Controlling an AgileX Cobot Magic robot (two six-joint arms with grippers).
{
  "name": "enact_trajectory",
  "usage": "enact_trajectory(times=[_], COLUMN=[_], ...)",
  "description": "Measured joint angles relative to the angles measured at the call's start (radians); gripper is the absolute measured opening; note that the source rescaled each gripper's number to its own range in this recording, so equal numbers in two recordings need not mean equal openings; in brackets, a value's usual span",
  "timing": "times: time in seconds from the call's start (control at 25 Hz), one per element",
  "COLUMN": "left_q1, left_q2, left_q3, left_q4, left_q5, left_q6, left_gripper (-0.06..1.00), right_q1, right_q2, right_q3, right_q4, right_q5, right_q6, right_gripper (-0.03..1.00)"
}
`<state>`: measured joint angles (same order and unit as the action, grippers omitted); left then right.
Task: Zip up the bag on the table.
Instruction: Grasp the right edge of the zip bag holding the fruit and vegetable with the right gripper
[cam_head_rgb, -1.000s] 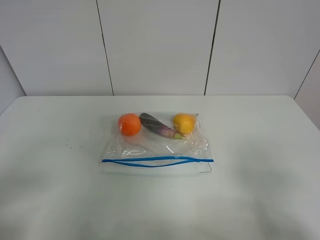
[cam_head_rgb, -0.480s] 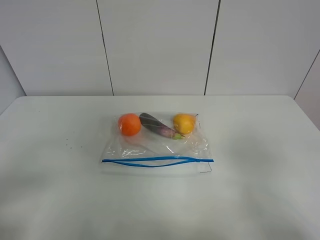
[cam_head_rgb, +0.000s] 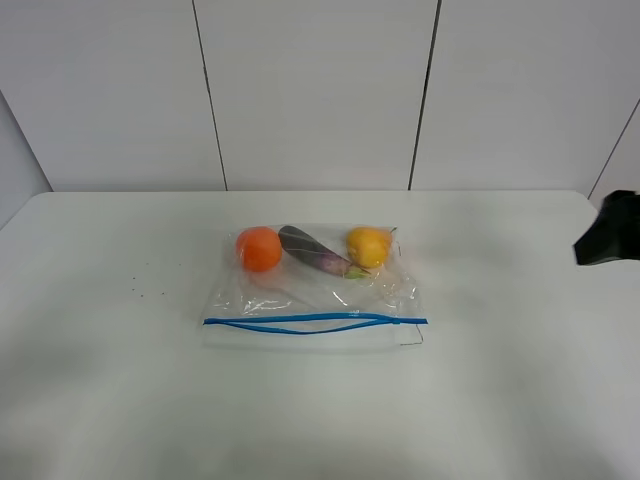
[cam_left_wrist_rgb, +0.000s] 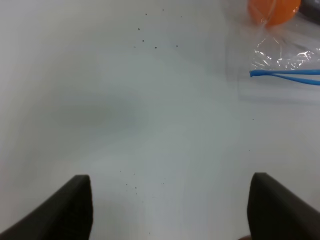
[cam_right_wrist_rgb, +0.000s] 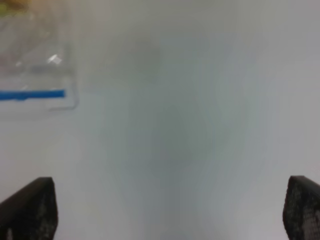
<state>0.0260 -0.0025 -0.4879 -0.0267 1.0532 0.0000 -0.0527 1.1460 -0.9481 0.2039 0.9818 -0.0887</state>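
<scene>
- Your bag (cam_head_rgb: 315, 290) lies flat mid table (cam_head_rgb: 110, 400), with the zipper (cam_head_rgb: 315, 321) on the near edge and its two blue strips parted in the middle.
- Orange (cam_head_rgb: 259, 248), eggplant (cam_head_rgb: 315, 252) and lemon (cam_head_rgb: 368, 246) sit inside, along the far edge.
- Your left gripper (cam_left_wrist_rgb: 172, 207): fingers wide apart, holding nothing, over table left of the bag.
- Right gripper (cam_right_wrist_rgb: 166, 210): also wide apart and empty, right of the bag.

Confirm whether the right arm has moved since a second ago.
Yes. The right arm has entered the high view from the right, over the table's right edge, toward the bag.
</scene>
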Motion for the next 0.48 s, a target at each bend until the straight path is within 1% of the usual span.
enact_trajectory(times=[0.16, 0.24, 0.36, 0.48], left_q1=[0.000, 0.000, 0.000, 0.000], left_q2=[0.000, 0.000, 0.000, 0.000], left_q3=[0.000, 0.000, 0.000, 0.000], left_q4=[0.000, 0.000, 0.000, 0.000], left_q5=[0.000, 0.000, 0.000, 0.000], left_q6=[0.000, 0.000, 0.000, 0.000], left_gripper=[0.96, 0.96, 0.96, 0.96], right_q1=[0.000, 0.000, 0.000, 0.000], right_q2=[0.211, 0.305, 0.430, 0.545], right_q3=[-0.001, -0.001, -0.001, -0.001], right_q4=[0.152, 0.243, 0.393, 0.555], right_q5=[-0.097, -0.147, -0.194, -0.199], right_q6=[-0.102, -0.179, -0.321, -0.491], right_gripper=[1.00, 1.00, 1.00, 1.00])
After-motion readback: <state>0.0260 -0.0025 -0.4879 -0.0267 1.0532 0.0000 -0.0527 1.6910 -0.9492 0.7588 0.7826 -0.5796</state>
